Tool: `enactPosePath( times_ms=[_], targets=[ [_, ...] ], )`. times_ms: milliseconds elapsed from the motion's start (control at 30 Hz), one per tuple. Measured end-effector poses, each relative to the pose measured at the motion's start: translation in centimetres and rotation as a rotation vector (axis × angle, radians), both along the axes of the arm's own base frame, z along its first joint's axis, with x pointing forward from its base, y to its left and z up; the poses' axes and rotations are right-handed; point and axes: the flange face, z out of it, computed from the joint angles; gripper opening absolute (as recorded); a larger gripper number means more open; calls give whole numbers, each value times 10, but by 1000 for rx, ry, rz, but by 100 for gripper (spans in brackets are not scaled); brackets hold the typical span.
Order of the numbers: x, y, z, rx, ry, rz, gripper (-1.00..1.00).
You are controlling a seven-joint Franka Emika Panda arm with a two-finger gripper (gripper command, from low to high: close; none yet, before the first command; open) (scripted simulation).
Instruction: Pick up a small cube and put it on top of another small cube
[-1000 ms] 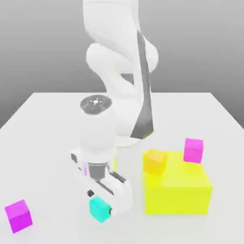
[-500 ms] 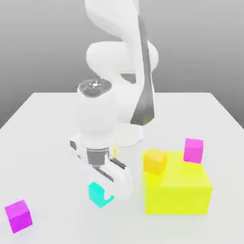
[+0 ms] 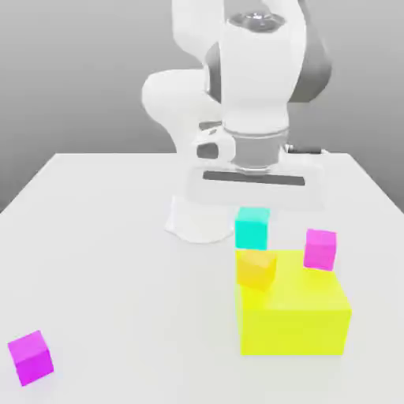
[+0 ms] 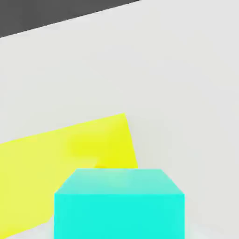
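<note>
Most of the orange cube [image 3: 256, 270] hides, in hand view, behind the cyan cube [image 4: 119, 212] the end effector [image 3: 252, 227] grasps.

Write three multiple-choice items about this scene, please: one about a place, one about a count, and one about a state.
1. Where is the orange cube?
A) On the yellow block
B) Inside a bowl
C) On the bare table

2. How many magenta cubes are there?
A) One
B) Two
C) Four

3. What is the state of the cyan cube?
A) Lying on the table
B) Resting under the yellow block
C) Held in the end effector

1: A, the exterior view shows it on the block's top.
2: B, one is at the exterior view's far left, one at the block's back.
3: C, it hangs below the hand, close to the hand view's camera.
</note>
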Motion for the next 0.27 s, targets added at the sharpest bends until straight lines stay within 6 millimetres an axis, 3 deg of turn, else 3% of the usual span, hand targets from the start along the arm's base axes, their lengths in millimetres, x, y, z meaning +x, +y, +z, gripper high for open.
enactPosePath(
  times_ms=[167,200,267],
  targets=[
    [-3,3,-49,-9,-2,20,-100],
    [-4,3,-55,-9,-2,20,100],
    [-4,3,-55,-9,-2,20,100]
  ],
)
